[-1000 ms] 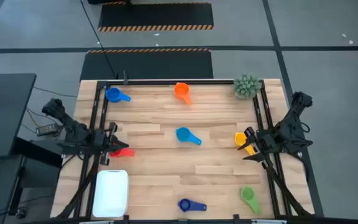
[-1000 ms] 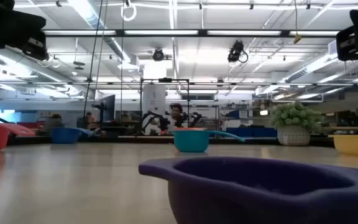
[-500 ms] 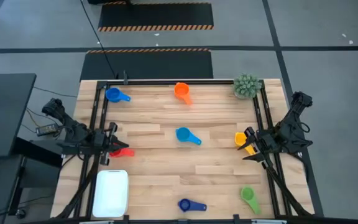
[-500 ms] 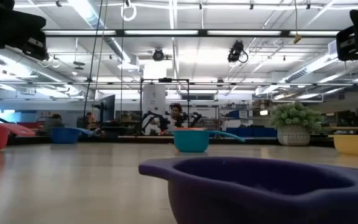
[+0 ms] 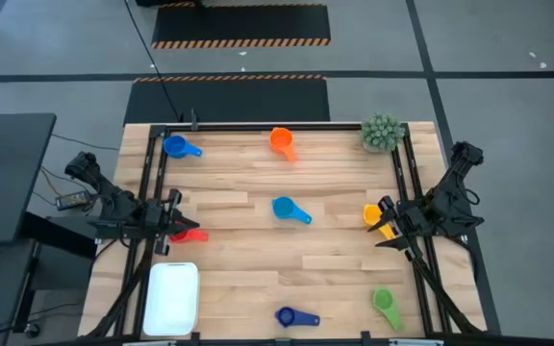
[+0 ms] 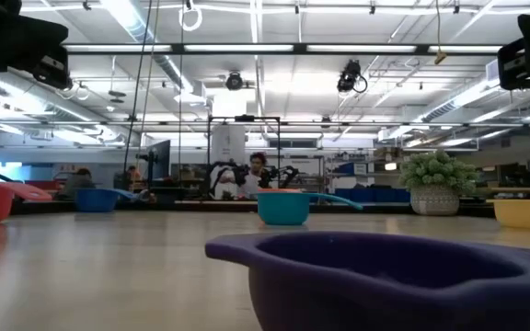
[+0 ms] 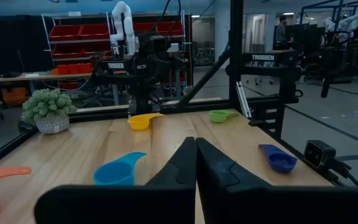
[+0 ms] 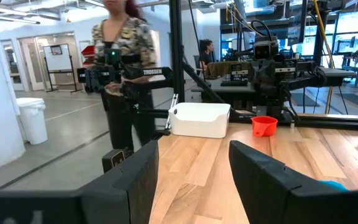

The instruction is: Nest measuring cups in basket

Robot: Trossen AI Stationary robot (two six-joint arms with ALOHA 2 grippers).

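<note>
seven measuring cups lie scattered on the wooden surface: blue cup (image 5: 175,147) at the far left corner, orange cup (image 5: 281,142) at the far edge, light blue cup (image 5: 287,210) mid-surface, red cup (image 5: 191,234) by the left edge, yellow cup (image 5: 372,215) by the right edge, green cup (image 5: 386,303) and navy cup (image 5: 289,316) at the near edge. the white basket (image 5: 173,297) sits in the near left corner. left gripper (image 5: 170,225), jaws together, waits by the red cup; right gripper (image 5: 388,223), jaws apart, waits by the yellow cup

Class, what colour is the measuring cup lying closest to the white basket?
Red: the measuring cup just beyond the basket, clearest in the high view.
</note>
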